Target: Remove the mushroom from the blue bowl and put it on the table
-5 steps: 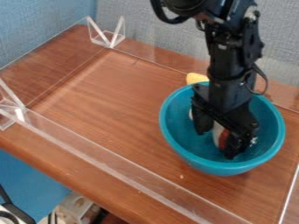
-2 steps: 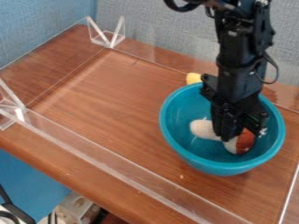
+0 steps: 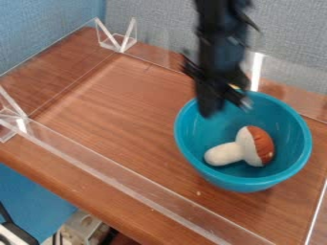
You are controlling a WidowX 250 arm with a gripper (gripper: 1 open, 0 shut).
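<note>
Single overhead-oblique view. The mushroom [image 3: 243, 147] lies on its side on the floor of the blue bowl [image 3: 194, 134], toward the bowl's centre-right; it is not in any grip. Its long axis runs roughly from 8 o'clock (cream stem end) to 2 o'clock (reddish-brown cap end), the cap tilted up against the far-right inner slope. The gripper [image 3: 225, 107] hangs above the bowl's rear-left rim, pointing straight down, motion-blurred; its jaws read as drawn together with nothing between them, so the grasp is judged empty. Key relation: from the fingertips the mushroom lies at about 5 o'clock and lower, inside the bowl, apart from the tool with clear blue floor between them. Judgement: the task is not yet advanced, as the mushroom is in the bowl and the table [image 3: 115, 105] holds nothing of it. A fresh attempt would need the jaws reopened, the tool carried toward 5 o'clock and lowered, with the jaw line set across the stem axis instead of along it. Risk: the rounded cap and glossy bowl floor may let the toy slip or roll out of a closing pinch.
</note>
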